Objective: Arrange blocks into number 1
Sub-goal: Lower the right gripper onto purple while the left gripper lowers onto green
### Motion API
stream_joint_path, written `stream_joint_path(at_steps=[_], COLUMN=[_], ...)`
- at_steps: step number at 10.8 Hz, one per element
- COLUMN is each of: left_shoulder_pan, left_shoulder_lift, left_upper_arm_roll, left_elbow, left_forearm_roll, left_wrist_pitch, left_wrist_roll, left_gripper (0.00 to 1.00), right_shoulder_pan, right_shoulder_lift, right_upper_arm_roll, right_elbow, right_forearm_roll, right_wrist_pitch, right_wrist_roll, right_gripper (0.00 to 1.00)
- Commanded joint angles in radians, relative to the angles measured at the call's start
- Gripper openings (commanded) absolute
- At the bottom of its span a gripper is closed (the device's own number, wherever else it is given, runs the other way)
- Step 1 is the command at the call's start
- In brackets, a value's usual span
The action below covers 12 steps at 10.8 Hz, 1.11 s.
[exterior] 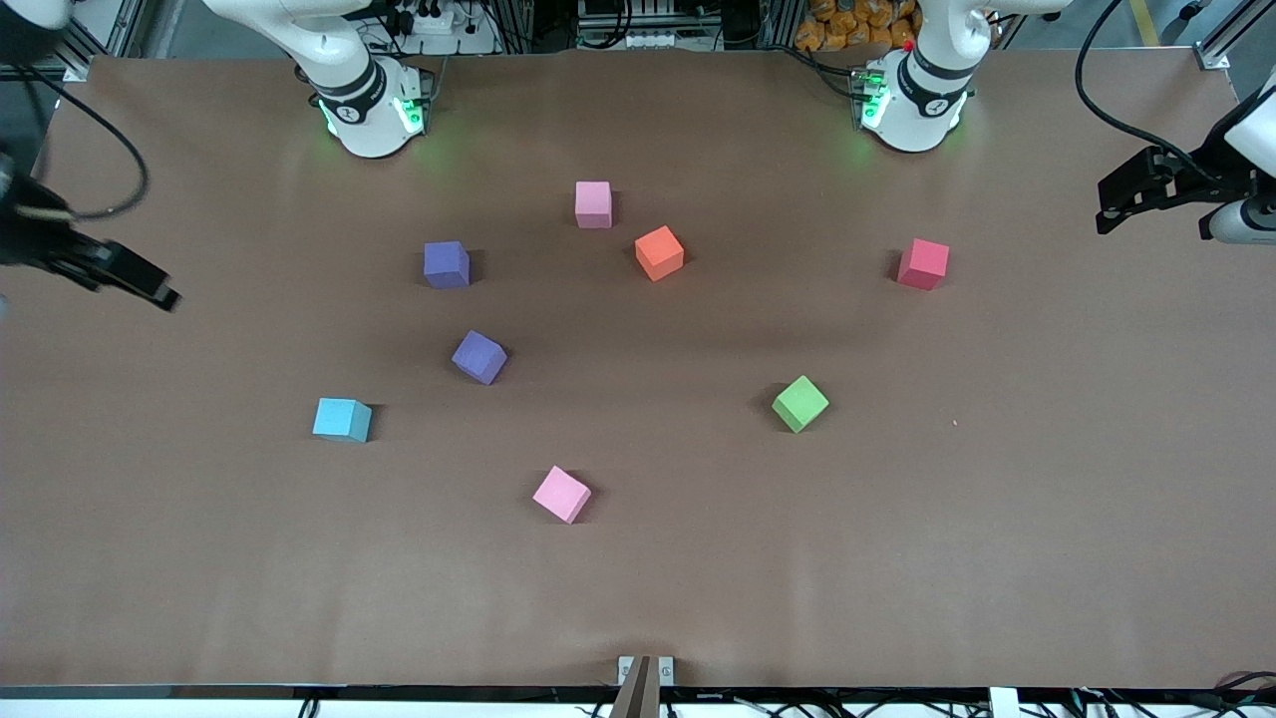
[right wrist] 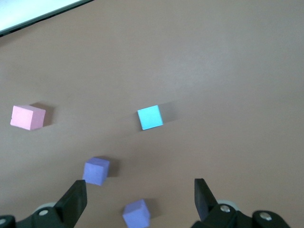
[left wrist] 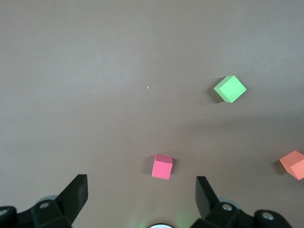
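Note:
Loose cubes lie scattered on the brown table (exterior: pixel 997 519): a pink block (exterior: pixel 593 203), an orange block (exterior: pixel 659 252), two purple blocks (exterior: pixel 446 264) (exterior: pixel 479 356), a green block (exterior: pixel 799 403) and a second pink block (exterior: pixel 561 494). My left gripper (exterior: pixel 1109 204) hangs open over the left arm's end of the table; its wrist view shows the green block (left wrist: pixel 230 89) and the orange block (left wrist: pixel 293 164) past the open gripper (left wrist: pixel 141 187). My right gripper (exterior: pixel 150 286) hangs open over the right arm's end, empty (right wrist: pixel 140 190), off to one side of the two purple blocks (right wrist: pixel 96 170) (right wrist: pixel 137 213).
A cyan cube (exterior: pixel 342 419) lies toward the right arm's end, nearer the front camera than the purple blocks. A red cube (exterior: pixel 923 263) sits toward the left arm's end, well apart from the orange block. Both arm bases (exterior: pixel 369 100) (exterior: pixel 912 100) stand at the table's back edge.

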Motion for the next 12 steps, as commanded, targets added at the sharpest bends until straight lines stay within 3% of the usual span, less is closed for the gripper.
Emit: stream_joint_path(at_steps=[1, 4, 7, 9, 12], left_shoulder_pan=[-0.010, -0.084, -0.145, -0.176, -0.190], left_shoulder_lift=[0.040, 0.150, 0.268, 0.336, 0.417], left_upper_arm_roll=[-0.003, -0.011, -0.014, -0.016, -0.037], left_elbow=[-0.006, -0.009, -0.009, -0.011, -0.044], left_forearm_roll=[0.004, 0.007, 0.002, -0.001, -0.042], left_wrist_pitch=[0.015, 0.055, 0.126, 0.190, 0.325], left_wrist_roll=[-0.020, -0.167, -0.286, -0.418, -0.623], left_gripper=[1.00, 1.00, 1.00, 1.00, 1.00], right_shoulder_pan=[0.031, 0.037, 0.165, 0.258, 0.345], right_shoulder_lift=[0.038, 0.150, 0.277, 0.356, 0.445], right_upper_arm_roll=[0.000, 0.000, -0.050, -0.100, -0.114], right_elbow=[-0.046, -0.045, -0.045, -0.045, -0.046], right_forearm_roll=[0.065, 0.090, 0.100, 0.158, 0.168], right_wrist_pitch=[0.041, 0.091, 0.195, 0.251, 0.314], right_wrist_roll=[0.140, 0.208, 0.389, 0.466, 0.477], right_gripper=[1.00, 1.00, 1.00, 1.00, 1.00])
